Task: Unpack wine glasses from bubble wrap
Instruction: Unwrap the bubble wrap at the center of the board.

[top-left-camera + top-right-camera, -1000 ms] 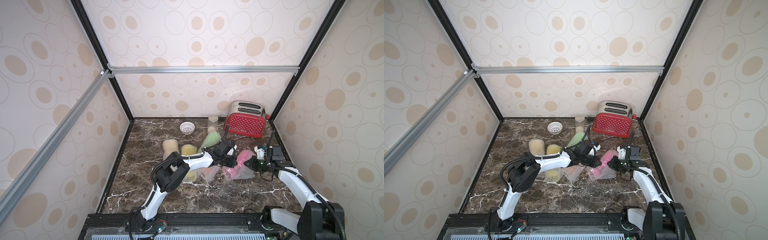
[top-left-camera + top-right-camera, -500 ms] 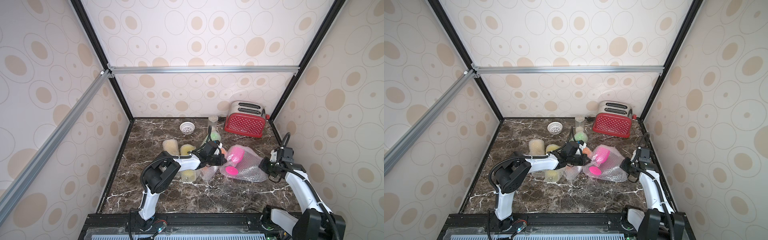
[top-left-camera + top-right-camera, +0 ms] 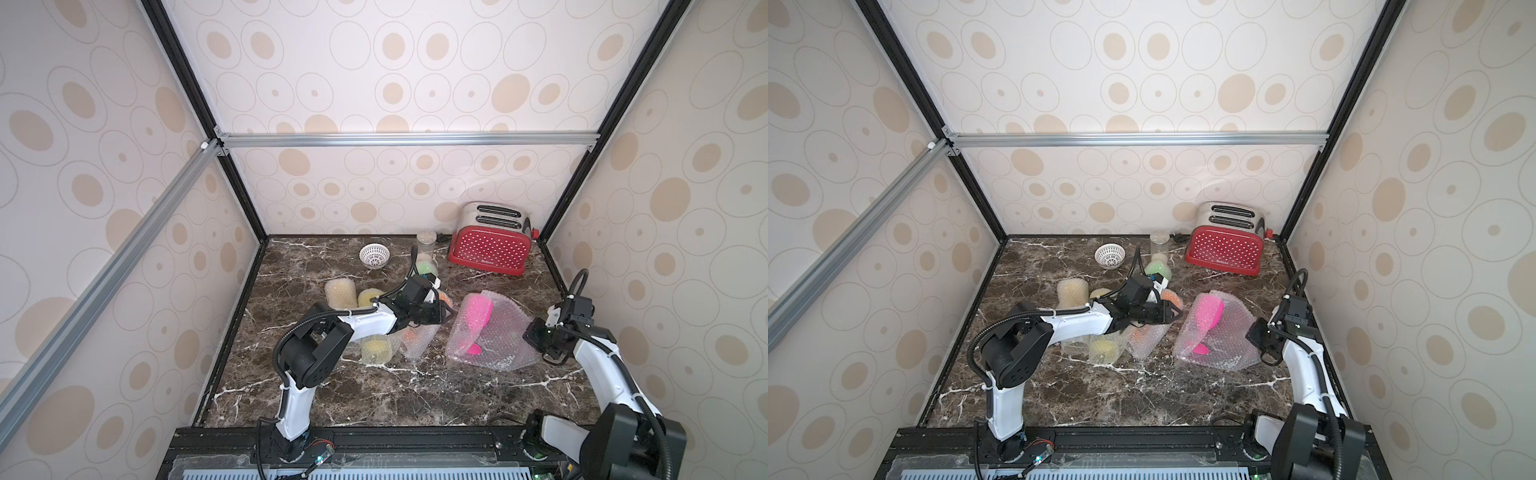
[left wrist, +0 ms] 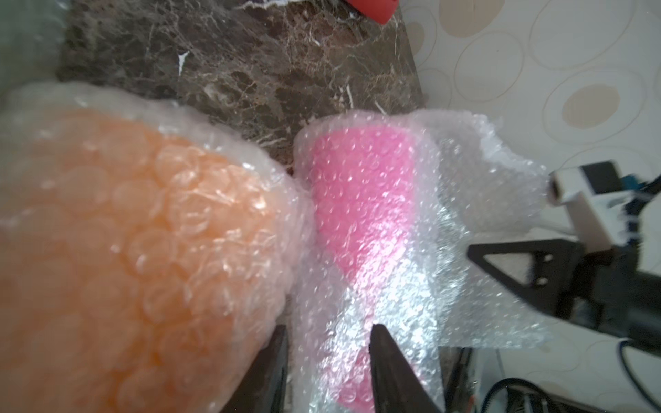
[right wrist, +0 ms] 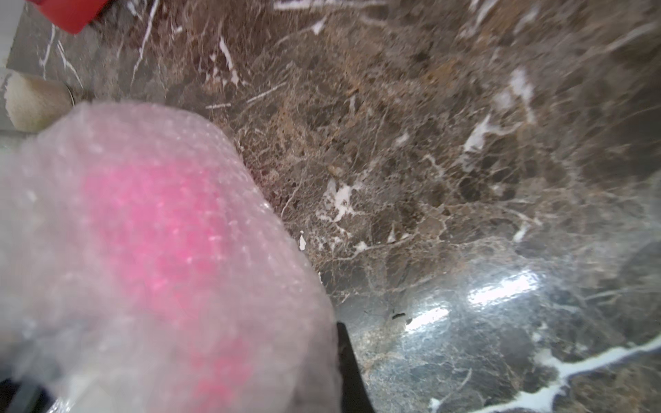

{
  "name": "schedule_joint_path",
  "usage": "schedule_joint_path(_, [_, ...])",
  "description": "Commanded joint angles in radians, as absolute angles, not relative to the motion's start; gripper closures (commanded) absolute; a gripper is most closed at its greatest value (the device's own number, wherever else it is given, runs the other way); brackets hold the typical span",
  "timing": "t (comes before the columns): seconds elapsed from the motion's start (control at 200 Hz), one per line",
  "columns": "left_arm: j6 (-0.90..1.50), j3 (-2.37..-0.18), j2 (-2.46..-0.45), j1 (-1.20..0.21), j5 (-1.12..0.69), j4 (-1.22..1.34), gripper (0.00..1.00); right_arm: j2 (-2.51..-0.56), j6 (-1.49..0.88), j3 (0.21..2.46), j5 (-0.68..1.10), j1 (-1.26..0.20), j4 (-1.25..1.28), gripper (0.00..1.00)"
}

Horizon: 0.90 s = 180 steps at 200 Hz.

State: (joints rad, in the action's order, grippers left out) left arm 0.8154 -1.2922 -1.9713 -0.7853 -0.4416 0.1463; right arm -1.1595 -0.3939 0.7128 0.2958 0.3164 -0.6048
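My right gripper (image 3: 531, 333) is clamped on the edge of the bubble wrap sheet (image 3: 500, 338), out near the right wall. In the right wrist view only one finger (image 5: 345, 357) shows beside the wrap, which hides the other.

The sheet fans out wide and loose from that grip across the marble tabletop (image 3: 374, 395). The pink goblet (image 3: 481, 312) lies on its side in it, right of centre. Its bowl points toward the back wall and its round foot toward the front edge. In the left wrist view a layer of wrap covers the goblet (image 4: 361, 200).

My left gripper (image 3: 448, 311) is just beside the bowl on the side away from my right arm. Its fingers (image 4: 384, 354) stand parted, released rather than clenched, with the sheet's near edge lying between them. I cannot tell whether the pads touch the plastic.

The orange goblet (image 4: 125, 250), rolled in its own bubble wrap, lies right against the pink one's wrap under my left wrist. The wrapped green goblet (image 3: 424, 266) lies behind my wrist. One yellow roll (image 3: 376, 347) and a pale one (image 3: 340, 293) lie by my left forearm.

A red toaster (image 3: 490, 245), a clear jar (image 3: 427, 241) and a white lattice bowl (image 3: 374, 254) stand along the back.
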Motion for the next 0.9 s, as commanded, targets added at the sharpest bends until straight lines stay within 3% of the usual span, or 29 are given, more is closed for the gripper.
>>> schedule_joint_path(0.0, [0.721,-1.396,-1.985,-0.789,-0.423,0.046,0.53,-1.181,-0.364,0.741,0.359,0.321,-0.612,0.85])
schedule_joint_path(0.16, [0.649,-1.562,-2.074,-0.833,-0.426,-0.053,0.48,-1.139,-0.369,0.758,0.326,0.32,-0.665,0.61])
schedule_joint_path(0.295, [0.57,-1.704,-2.152,-0.886,-0.386,-0.158,0.38,-1.041,-0.37,0.797,0.238,0.319,-0.762,0.51])
schedule_joint_path(0.485, [0.46,-1.837,-2.247,-0.935,-0.266,-0.291,0.35,-0.937,-0.367,0.878,0.193,0.319,-0.847,0.51])
schedule_joint_path(0.73, [0.453,-1.869,-2.292,-0.946,-0.272,-0.277,0.34,-0.94,-0.405,0.813,0.419,0.299,-0.798,0.56])
schedule_joint_path(0.895, [0.462,-1.906,-2.329,-0.944,-0.266,-0.301,0.44,-0.932,-0.498,0.68,0.451,0.219,-0.627,0.62])
